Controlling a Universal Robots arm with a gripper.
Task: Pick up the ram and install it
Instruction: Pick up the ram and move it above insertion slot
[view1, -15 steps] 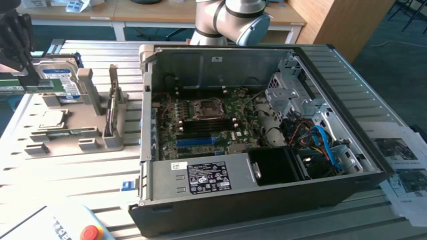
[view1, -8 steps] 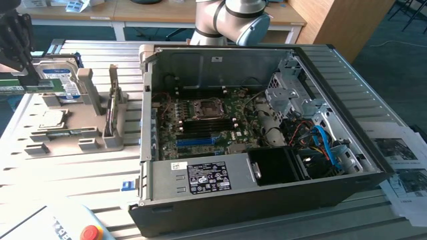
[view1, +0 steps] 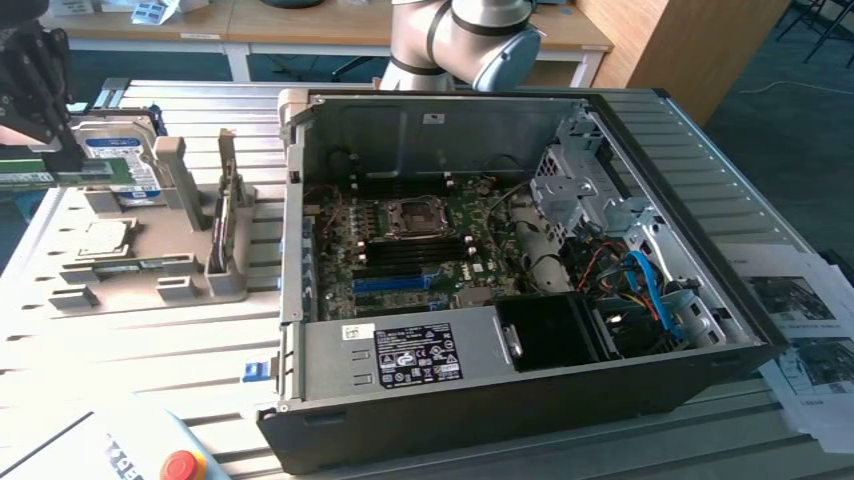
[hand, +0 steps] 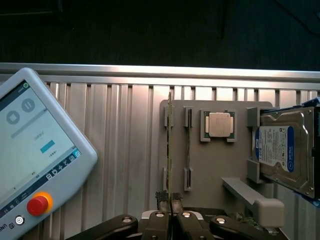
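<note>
**Gripper (view1: 54, 158) clamped on ram (view1: 94, 180), over the parts tray (view1: 147, 285)**

Fingers closed tight near the middle of the ram. In the wrist view the gripper (hand: 170, 200) pinches the green stick (hand: 169, 145) edge-on, and the stick runs straight away from the fingertips (hand: 161, 198).

In the exterior view the held ram sits at the exterior view's left. It lies roughly level, just in front of the hard drive (view1: 118, 155) and above the grey tray. It is well apart from the open computer case (view1: 534, 390) and its motherboard (view1: 427, 240).

A second ram (view1: 224, 215) stands on edge in its tray slot in front of the processor chip in the exterior view. In the wrist view this one (hand: 188, 145) is just beside the held stick.

The processor chip (view1: 104, 238) lies flat in its tray pocket, between the ram slots and the hard drive (hand: 280, 150) in the wrist view (hand: 220, 124). The drive stands tilted against its holder.

The tray (hand: 215, 165) rests on the ribbed metal table (view1: 134, 340). A teach pendant (hand: 40, 150) with a red button lies on the table apart from the tray.
</note>
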